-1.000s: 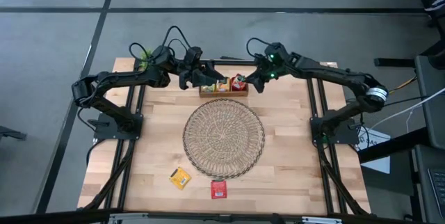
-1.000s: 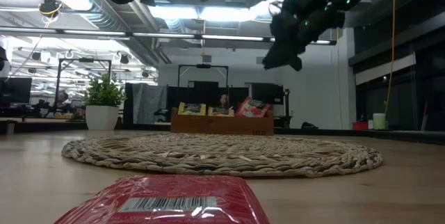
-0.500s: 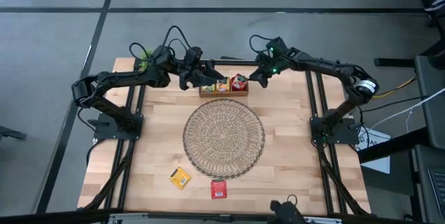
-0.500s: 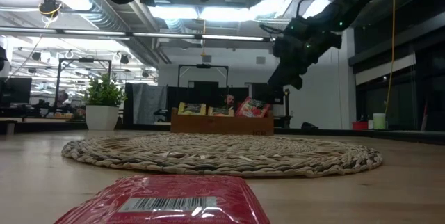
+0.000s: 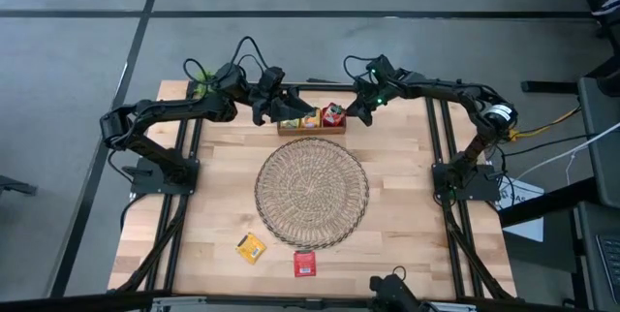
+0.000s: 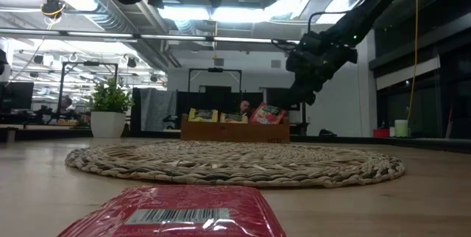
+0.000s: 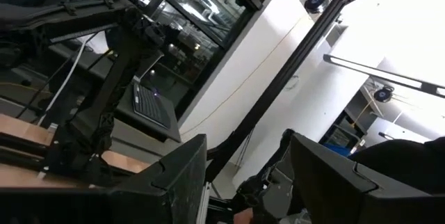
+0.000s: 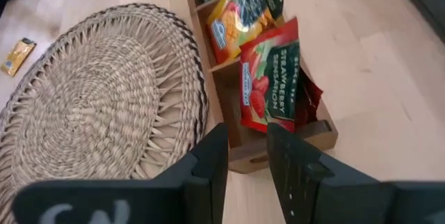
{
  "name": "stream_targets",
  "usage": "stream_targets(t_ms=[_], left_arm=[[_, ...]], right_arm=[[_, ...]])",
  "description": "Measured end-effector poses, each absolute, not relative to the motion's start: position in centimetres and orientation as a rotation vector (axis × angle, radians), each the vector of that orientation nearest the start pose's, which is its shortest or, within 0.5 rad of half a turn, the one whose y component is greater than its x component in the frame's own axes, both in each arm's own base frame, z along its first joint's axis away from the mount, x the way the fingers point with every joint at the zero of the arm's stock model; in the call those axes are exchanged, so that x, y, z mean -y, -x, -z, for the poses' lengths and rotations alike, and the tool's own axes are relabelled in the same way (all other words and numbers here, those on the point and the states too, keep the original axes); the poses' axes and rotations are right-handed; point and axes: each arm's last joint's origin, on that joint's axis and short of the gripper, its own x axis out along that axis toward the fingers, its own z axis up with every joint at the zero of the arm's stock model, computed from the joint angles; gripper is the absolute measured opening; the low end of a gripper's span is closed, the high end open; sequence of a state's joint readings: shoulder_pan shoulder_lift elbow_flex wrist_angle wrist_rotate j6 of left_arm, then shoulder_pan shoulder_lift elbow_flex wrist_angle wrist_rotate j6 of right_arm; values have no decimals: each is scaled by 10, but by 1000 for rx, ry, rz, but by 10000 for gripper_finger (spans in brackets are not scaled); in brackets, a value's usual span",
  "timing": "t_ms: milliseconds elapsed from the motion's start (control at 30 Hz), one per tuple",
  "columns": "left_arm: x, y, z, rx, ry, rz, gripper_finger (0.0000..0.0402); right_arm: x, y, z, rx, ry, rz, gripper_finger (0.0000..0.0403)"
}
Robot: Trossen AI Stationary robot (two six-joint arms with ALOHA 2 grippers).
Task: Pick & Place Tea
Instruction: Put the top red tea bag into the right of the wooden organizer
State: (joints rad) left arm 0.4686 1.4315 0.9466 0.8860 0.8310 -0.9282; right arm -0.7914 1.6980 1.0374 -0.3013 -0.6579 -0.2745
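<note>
Round woven wicker mat: pale straw, dark rim band. Beyond it, brown wooden compartment box; inside, red strawberry-print flat sachet with green label, orange-yellow flat sachet. Nearside of mat: yellow square sachet, red square sachet.

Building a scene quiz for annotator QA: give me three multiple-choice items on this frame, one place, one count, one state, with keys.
1. Where is the wooden box of tea?
A. beyond the wicker mat, between the arms
B. on the mat
C. at the near edge

2. How many sachets lie loose on the table near the mat?
A. none
B. two
C. five

3. The right tool is:
A. gripping a sachet
B. empty, above the box end
C. resting on the mat

Answers: 1 A, high view shows it past the mat. 2 B, yellow sachet and red sachet. 3 B, nothing between its fingers.
</note>
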Motion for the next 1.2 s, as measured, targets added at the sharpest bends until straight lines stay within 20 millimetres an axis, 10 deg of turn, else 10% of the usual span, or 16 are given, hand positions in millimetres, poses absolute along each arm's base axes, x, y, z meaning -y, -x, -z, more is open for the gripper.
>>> stream_targets(t_ms=[1200], left_arm=[[-120,-285,-338,129,669,471,202]], right_arm=[[230,-256,-178,-679,-422,-26,101]])
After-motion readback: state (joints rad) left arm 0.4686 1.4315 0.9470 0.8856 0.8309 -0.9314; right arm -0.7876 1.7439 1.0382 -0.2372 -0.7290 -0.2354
